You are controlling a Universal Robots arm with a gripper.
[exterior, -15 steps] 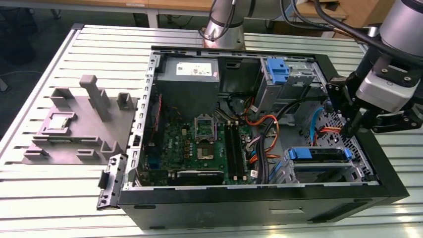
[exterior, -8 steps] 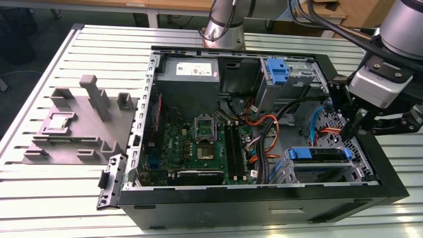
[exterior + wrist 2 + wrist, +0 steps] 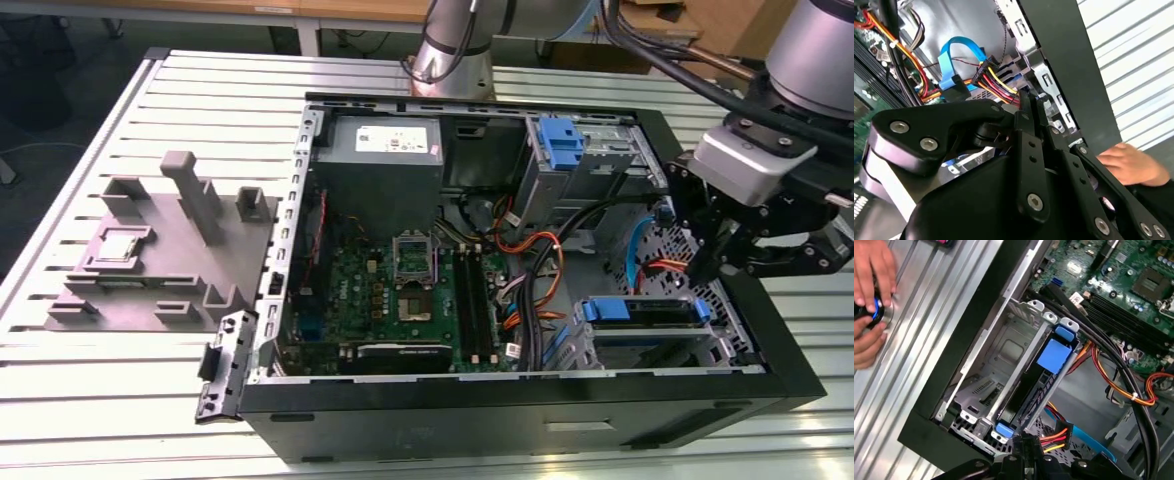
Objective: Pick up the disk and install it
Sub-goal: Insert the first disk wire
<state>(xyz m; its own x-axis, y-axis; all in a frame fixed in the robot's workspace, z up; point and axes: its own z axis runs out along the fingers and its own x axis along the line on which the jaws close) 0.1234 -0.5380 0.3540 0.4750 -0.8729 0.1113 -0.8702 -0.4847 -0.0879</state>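
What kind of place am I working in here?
Probably a lab or workshop bench for computer assembly: an open computer case lies on a slotted metal table, beside a grey fixture, with the disk in its bay.

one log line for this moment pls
gripper: shut on something, above case's drive-cage corner | disk: seated in drive cage inside open case | person's hand: on table beside case
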